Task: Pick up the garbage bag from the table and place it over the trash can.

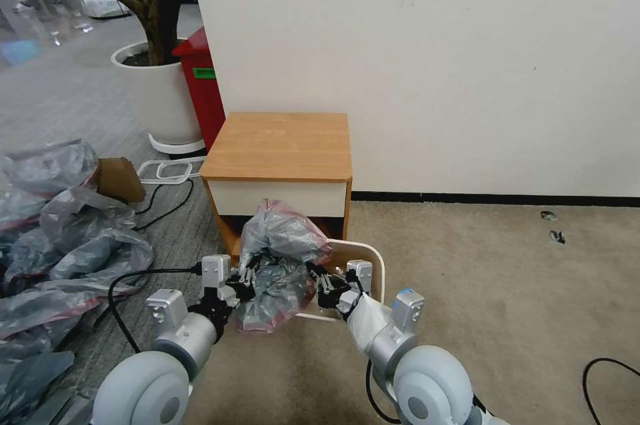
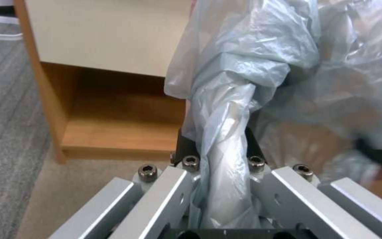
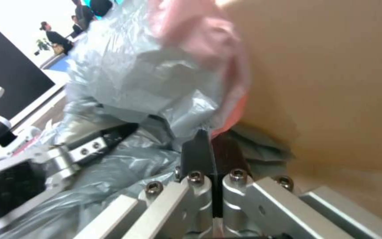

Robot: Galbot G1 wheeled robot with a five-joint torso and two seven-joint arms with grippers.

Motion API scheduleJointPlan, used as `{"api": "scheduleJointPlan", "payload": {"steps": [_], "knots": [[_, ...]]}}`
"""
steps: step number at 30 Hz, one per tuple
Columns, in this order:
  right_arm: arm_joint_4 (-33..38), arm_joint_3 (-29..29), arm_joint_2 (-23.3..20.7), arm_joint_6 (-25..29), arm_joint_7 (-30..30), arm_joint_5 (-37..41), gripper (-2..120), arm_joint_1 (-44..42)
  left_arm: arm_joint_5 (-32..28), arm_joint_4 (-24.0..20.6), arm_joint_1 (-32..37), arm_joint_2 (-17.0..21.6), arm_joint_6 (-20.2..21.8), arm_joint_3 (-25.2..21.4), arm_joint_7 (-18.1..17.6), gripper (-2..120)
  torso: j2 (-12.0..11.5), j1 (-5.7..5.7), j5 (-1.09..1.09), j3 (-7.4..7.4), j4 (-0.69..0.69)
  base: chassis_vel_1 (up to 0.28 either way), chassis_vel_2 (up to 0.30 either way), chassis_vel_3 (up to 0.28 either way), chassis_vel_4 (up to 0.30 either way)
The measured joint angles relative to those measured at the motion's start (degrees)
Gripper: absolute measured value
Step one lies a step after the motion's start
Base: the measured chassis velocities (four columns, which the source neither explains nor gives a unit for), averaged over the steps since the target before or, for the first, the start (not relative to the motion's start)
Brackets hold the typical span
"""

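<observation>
Pickup done: bag (image 1: 280,258) off the table (image 1: 280,145), hanging bunched between 2 grippers above the can (image 1: 370,265).

Left gripper (image 1: 245,276) clamped on a twisted rope of film, jaws nearly closed with plastic wadded between them. Right gripper (image 1: 325,283) pinched tight on the pink rim edge, jaws together on thin film.

Left to do, by my read: open the mouth, spread it, pull rim over the can's rolled edge. Bag not yet opened; most of it covers the can's left side.

Around, left to right: heap of spare bags (image 1: 60,238) on floor, cable (image 1: 150,275) beside left arm, plant pot (image 1: 157,95), red bin (image 1: 200,85), then table right behind the can. Tight gap there; bag could snag the table's front.
</observation>
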Motion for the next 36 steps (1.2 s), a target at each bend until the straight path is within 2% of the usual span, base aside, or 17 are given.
{"api": "scheduleJointPlan", "payload": {"steps": [11,20,36], "knots": [[5.0,2.9,-2.1,1.5,-1.1,0.8,0,0.2,0.8,0.1,0.9,0.4,-0.3,0.2,0.2,4,0.0,0.0,0.0,0.0,0.0,0.0,0.0,0.0,0.0],[5.1,9.8,-8.0,0.8,1.3,6.8,0,3.7,2.2,-1.1,2.4,0.6,-1.5,0.5,0.7,4,0.0,0.0,0.01,0.0,0.0,0.0,0.0,0.0,0.0],[5.3,12.9,-14.5,1.3,2.6,6.8,0,0.6,0.7,-1.2,2.7,0.3,-2.8,-2.3,0.7,4,0.0,0.0,0.01,0.0,0.0,0.0,0.0,0.0,0.0]]}}
